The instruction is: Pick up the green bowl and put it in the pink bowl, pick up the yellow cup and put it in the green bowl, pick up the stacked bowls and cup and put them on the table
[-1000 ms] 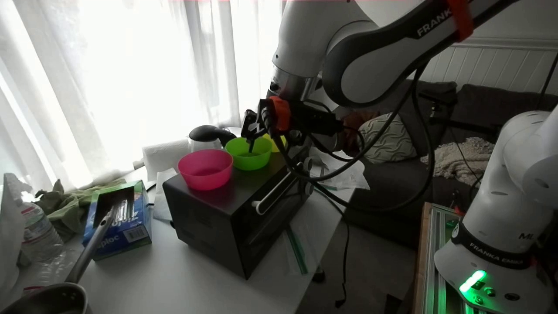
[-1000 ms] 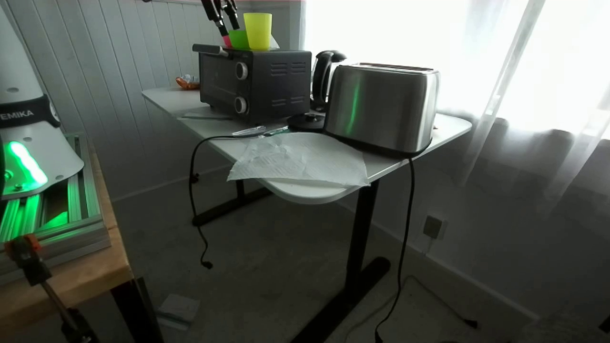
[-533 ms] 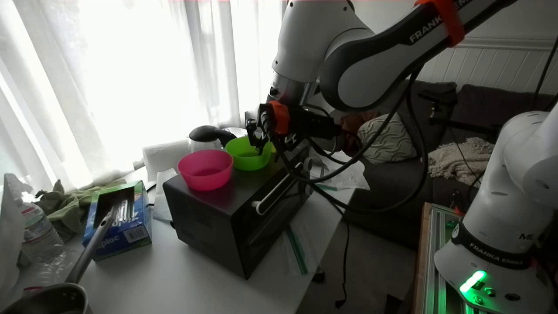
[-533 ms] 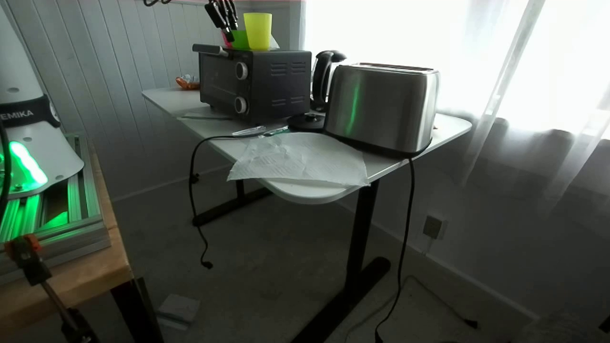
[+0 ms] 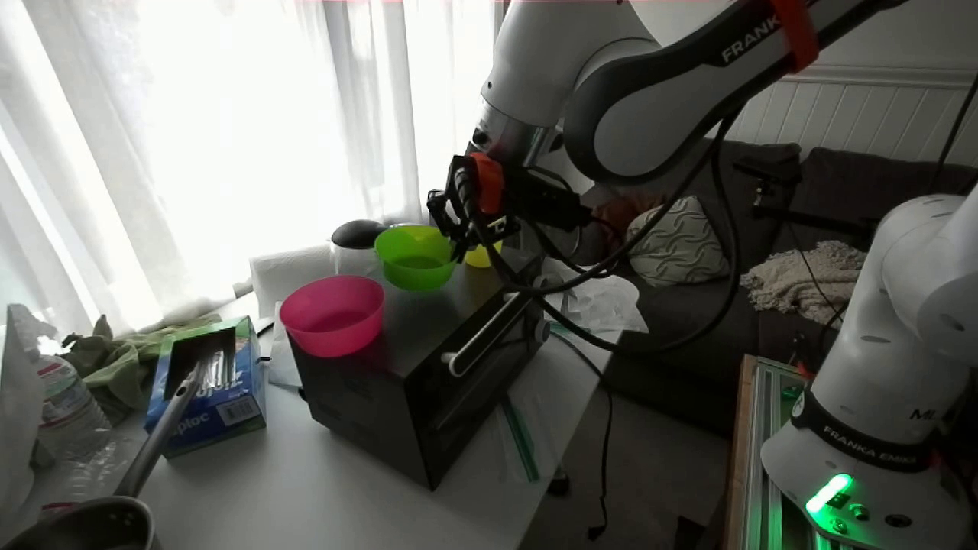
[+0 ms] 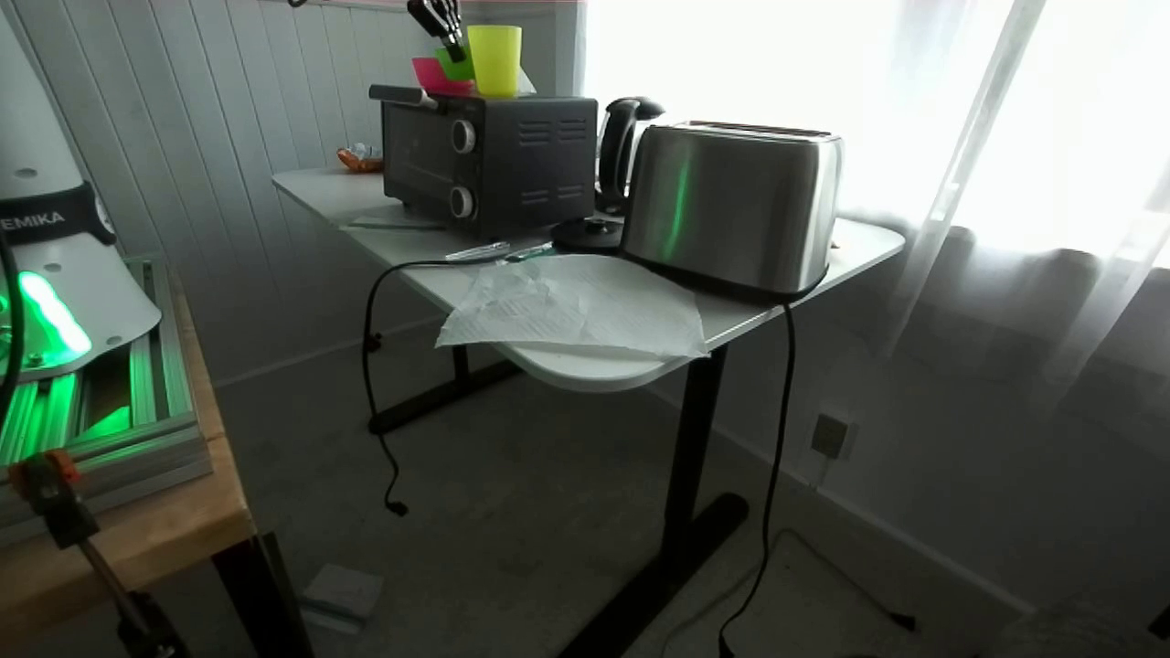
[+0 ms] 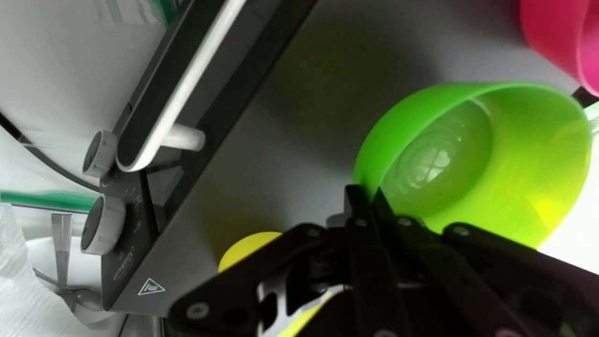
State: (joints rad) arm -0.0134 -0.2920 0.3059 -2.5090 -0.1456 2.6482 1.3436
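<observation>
My gripper [image 7: 367, 193] is shut on the wall of the green bowl [image 7: 505, 187], one fingertip inside the rim and one outside. In an exterior view the green bowl [image 5: 414, 263] hangs tilted, seemingly just clear of the black oven's top. Beside it the pink bowl [image 5: 332, 317] sits at the oven's end and looks slightly tipped, its side reaching past the edge. The yellow cup [image 6: 494, 60] stands upright on the oven, behind the gripper; in the wrist view the arm's linkage covers most of the cup [image 7: 248, 245]. The pale table [image 5: 321, 496] lies below the oven.
The black oven [image 5: 359, 412] has a white front handle [image 5: 485, 332] and knobs. On the table stand a blue bag box [image 5: 210, 397], a pot [image 5: 84, 527] and a water bottle [image 5: 69, 405]. A steel toaster [image 6: 731, 210] is beyond the oven's knob end.
The open fingers have closed on the green bowl's wall. The green bowl has risen a little, tilted and shifted toward the pink bowl, which has slid outward to the oven's edge.
</observation>
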